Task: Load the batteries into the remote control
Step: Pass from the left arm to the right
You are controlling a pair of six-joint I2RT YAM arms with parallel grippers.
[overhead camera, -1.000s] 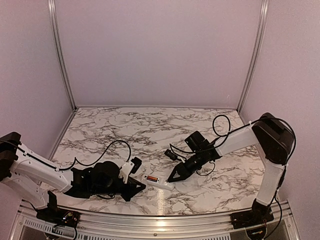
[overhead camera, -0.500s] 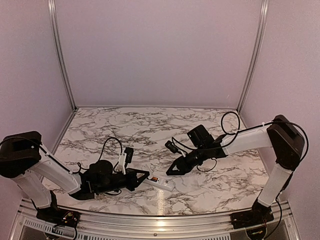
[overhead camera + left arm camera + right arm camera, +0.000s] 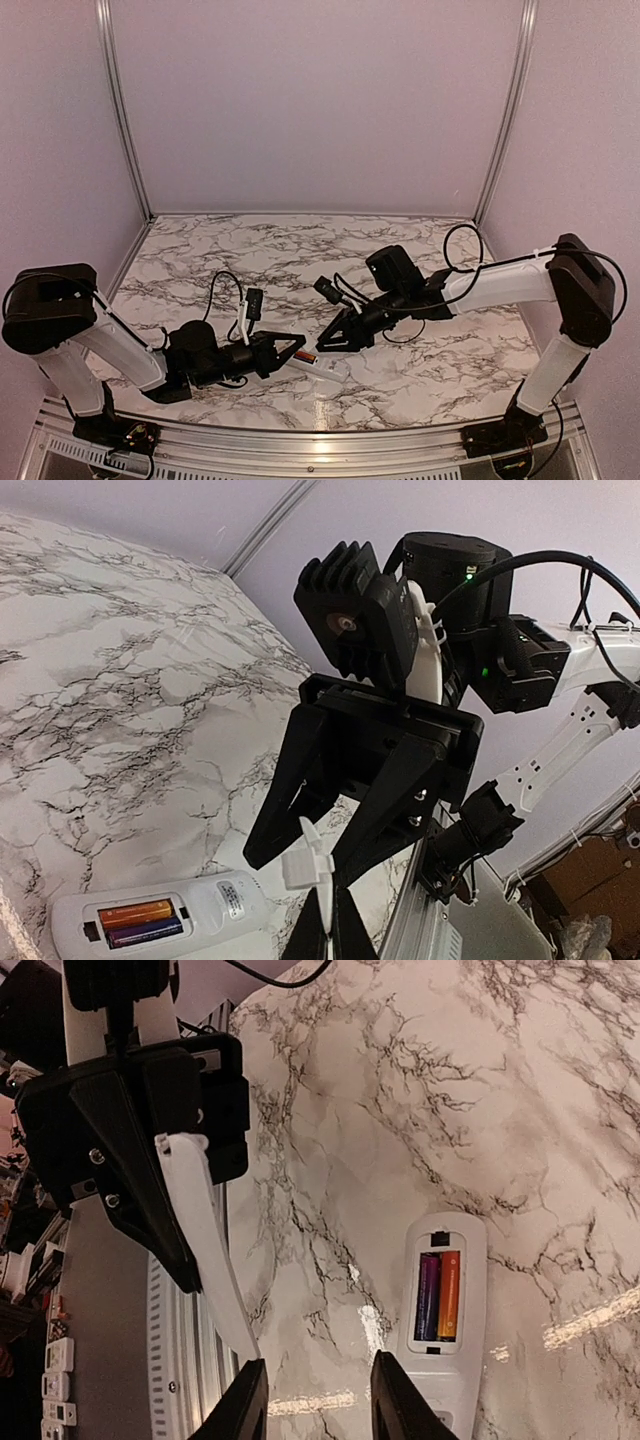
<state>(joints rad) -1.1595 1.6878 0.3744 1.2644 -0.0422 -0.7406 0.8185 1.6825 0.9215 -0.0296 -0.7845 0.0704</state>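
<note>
White cover strip (image 3: 205, 1250) is pinched at one end by the closed left tool (image 3: 328, 930). The remote (image 3: 445, 1380), with both batteries (image 3: 438, 1295) seated in its open bay, lies unheld just ahead of the open, empty right tool (image 3: 320, 1400). In my judgement a skewed approach could snag a battery or shove the remote. Glossy marble-pattern desk (image 3: 400, 1080) likely offers little grip; plain lilac walls (image 3: 320, 100) and aluminium posts (image 3: 120, 110) enclose the cell.

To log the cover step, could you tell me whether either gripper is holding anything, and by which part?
The left gripper holds the thin white strip by one end, the rest jutting past its fingers. The right gripper is open, holding nothing.
</note>
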